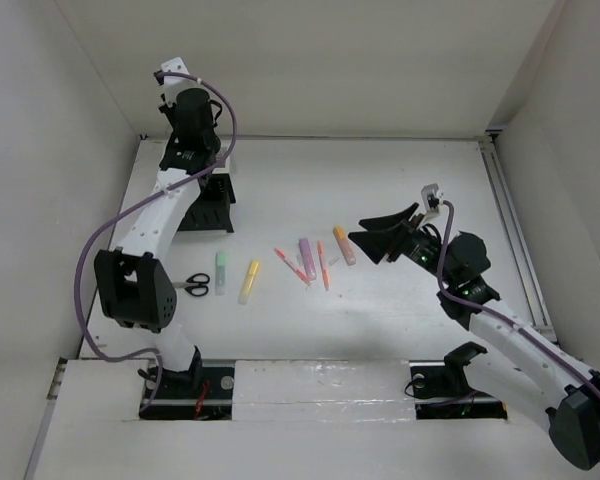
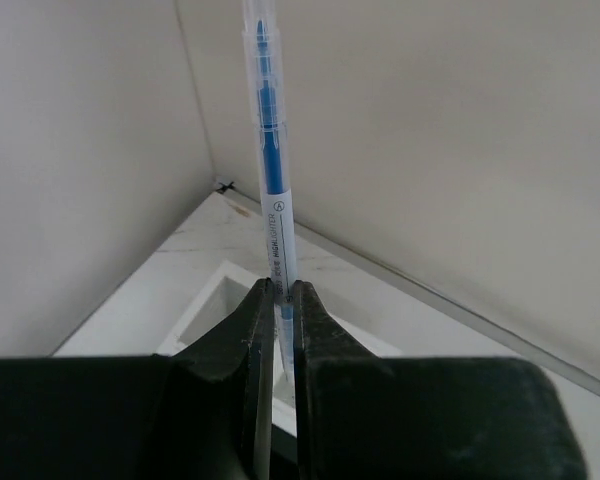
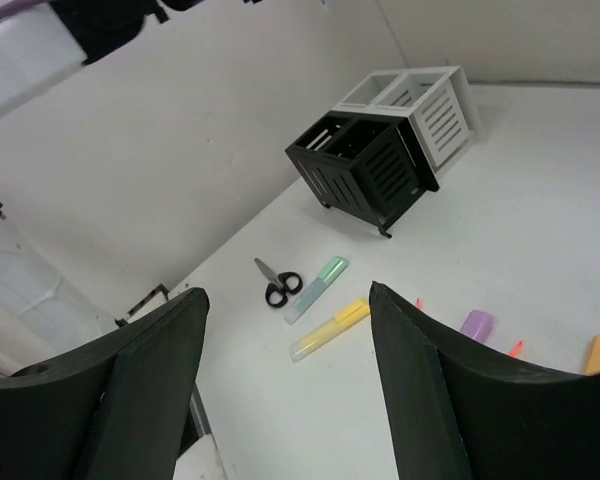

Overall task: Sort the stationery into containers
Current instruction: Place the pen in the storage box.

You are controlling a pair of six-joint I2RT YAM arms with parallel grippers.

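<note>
Pinching a blue pen (image 2: 270,170), the left claw (image 2: 280,292) is seen shut on it in the left wrist view only; the pen sticks out past the fingertips, with the white organiser (image 2: 205,300) just below. In the top view that pen is hidden by the arm. The right claw (image 3: 288,300) is spread wide, nothing gripped. Its view shows the black organiser (image 3: 365,170) touching the white one, with scissors (image 3: 277,285), green marker (image 3: 318,288) and yellow marker (image 3: 328,330) nearby.
</note>
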